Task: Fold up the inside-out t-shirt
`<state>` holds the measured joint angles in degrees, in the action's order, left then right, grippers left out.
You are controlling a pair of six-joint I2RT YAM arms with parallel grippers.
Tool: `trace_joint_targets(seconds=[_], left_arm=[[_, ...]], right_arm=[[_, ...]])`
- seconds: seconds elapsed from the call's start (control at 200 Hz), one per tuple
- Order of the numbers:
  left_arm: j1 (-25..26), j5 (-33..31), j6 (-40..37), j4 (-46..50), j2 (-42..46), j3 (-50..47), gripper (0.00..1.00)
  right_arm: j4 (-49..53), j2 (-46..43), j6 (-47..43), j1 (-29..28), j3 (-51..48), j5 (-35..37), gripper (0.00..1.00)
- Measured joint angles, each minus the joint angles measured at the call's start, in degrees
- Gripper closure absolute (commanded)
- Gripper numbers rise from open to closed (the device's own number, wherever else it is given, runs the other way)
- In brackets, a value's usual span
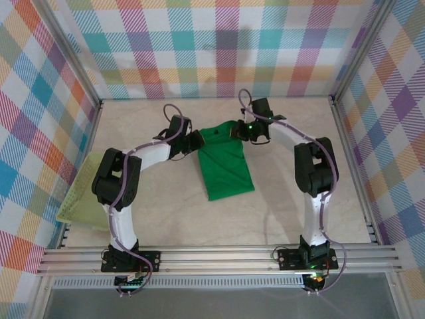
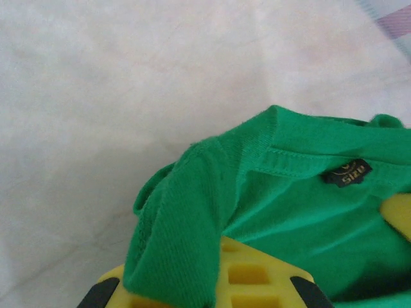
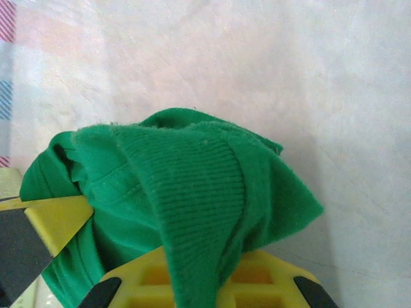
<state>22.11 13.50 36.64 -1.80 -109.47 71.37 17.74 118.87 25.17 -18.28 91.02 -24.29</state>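
t-shirt: bright green soft knit, held up by its far edge mid-bench as a narrow, roughly rectangular panel. Near hem is straight. Far edge is bunched between the two arms.
left end effector: clenched on the shirt's far-left corner. Left wrist view shows ribbed fabric draped over its yellow plastic fingers.
right end effector: clenched on the far-right corner. A thick ribbed fold humps over its yellow fingers.
neck seam: double row of stitching exposed, with a small black label sewn just below it. Lettering looks like "SIZE".
bench: pale, smooth, faintly marbled surface.
mesh basket: pale yellow-green plastic grid at the bench's left edge, beside the left arm, well apart from the shirt.
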Motion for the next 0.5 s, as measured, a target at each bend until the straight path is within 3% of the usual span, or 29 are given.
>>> trace_joint_targets(seconds=[0.24, 0.5], left_arm=[[-0.6, 1.3, 0.2, -2.6, 3.2, 1.7, 1.00], [-3.5, 3.5, -1.0, -3.9, -0.2, 17.2, 1.00]], right_arm=[[-1.0, -0.2, 1.2, 1.9, 3.5, -2.4, 1.00], [-2.8, 1.1, 1.0, 3.7, 20.3, -4.8, 1.00]])
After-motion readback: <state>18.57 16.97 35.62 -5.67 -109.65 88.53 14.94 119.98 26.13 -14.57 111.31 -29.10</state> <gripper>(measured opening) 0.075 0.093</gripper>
